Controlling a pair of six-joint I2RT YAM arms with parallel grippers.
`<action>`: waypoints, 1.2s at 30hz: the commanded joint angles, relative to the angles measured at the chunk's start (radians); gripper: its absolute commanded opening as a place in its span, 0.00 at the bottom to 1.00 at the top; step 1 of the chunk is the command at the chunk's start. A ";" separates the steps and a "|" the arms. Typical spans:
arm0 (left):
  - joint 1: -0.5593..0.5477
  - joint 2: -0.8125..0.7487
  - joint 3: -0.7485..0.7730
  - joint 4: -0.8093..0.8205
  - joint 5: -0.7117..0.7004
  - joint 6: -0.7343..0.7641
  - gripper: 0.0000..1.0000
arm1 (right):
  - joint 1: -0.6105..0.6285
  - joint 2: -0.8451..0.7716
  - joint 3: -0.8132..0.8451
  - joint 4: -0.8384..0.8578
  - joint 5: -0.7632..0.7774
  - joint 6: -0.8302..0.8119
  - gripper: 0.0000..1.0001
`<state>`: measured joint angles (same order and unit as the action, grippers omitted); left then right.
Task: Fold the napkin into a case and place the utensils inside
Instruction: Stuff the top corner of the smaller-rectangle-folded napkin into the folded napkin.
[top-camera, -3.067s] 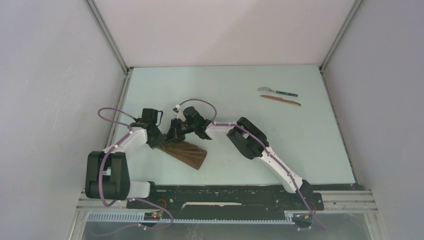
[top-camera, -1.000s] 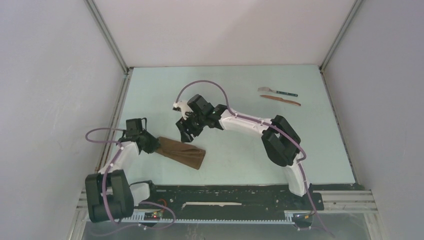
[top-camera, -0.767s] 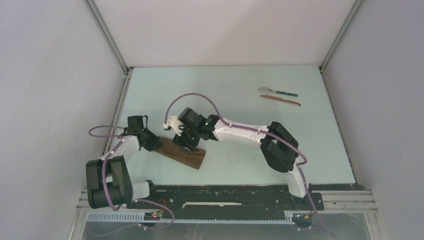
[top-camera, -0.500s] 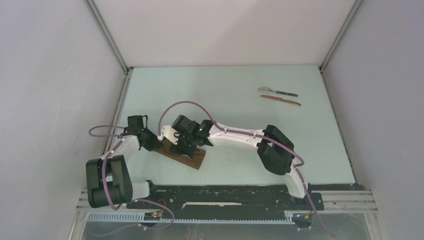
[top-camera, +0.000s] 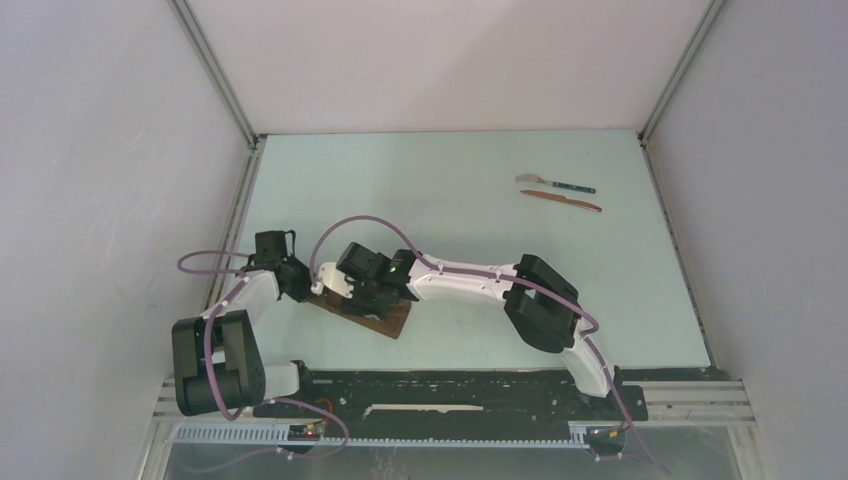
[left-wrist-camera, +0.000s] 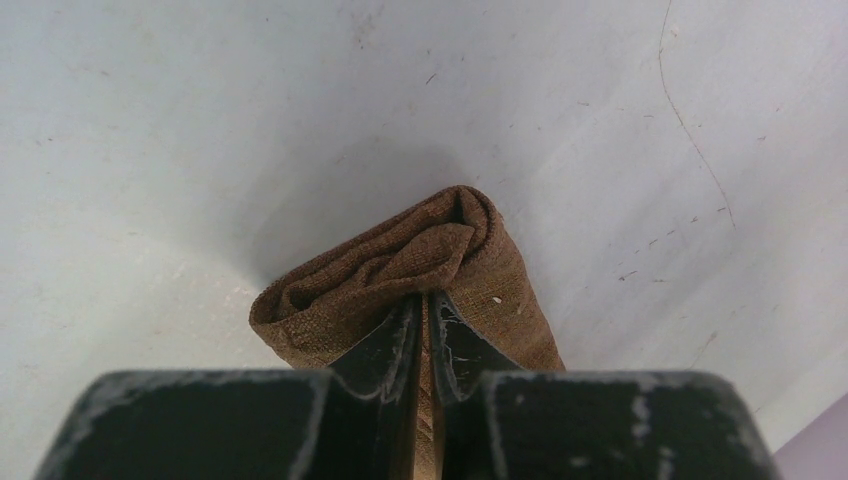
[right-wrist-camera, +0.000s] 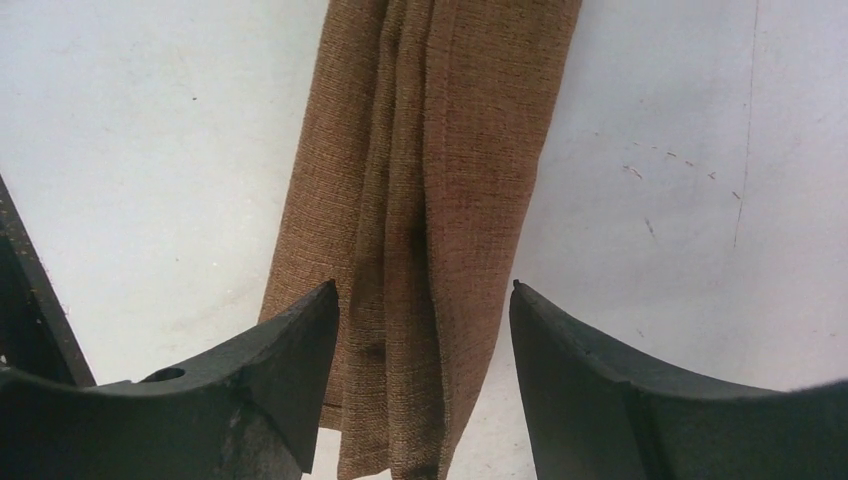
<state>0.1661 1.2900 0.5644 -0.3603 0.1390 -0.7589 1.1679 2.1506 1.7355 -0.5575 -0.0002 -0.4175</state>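
The dark-brown napkin (top-camera: 388, 319) lies folded into a narrow oblong at the near left of the table. My left gripper (top-camera: 305, 291) is shut on its bunched left end; in the left wrist view the fingertips (left-wrist-camera: 424, 297) pinch a fold of the napkin (left-wrist-camera: 400, 262). My right gripper (top-camera: 352, 298) stands open low over the strip, and its two fingers straddle the napkin (right-wrist-camera: 440, 150) around the midpoint (right-wrist-camera: 424, 288). The utensils lie far right at the back: a silver-headed piece with a teal handle (top-camera: 556, 183) and a reddish-brown knife (top-camera: 561, 200).
The pale table (top-camera: 470, 230) is walled by white panels at the left, back and right. A metal rail (top-camera: 240, 215) runs along the left edge. Both arm bases and a black rail (top-camera: 450, 385) sit at the near edge.
My right gripper has risen a little and shifted right over the napkin, opening. My left gripper keeps its hold on the napkin's left end, barely moving.
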 joint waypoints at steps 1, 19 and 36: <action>0.004 0.006 0.006 0.032 -0.037 0.021 0.12 | 0.024 -0.006 0.018 0.020 0.029 -0.015 0.72; 0.005 -0.023 0.029 0.004 -0.024 0.021 0.13 | 0.065 0.016 -0.028 0.091 0.162 -0.046 0.68; 0.005 -0.203 0.040 -0.133 -0.005 0.033 0.33 | 0.071 0.010 -0.068 0.134 0.172 -0.034 0.69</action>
<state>0.1661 1.1458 0.5648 -0.4366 0.1356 -0.7502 1.2255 2.1811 1.6894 -0.4580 0.1787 -0.4477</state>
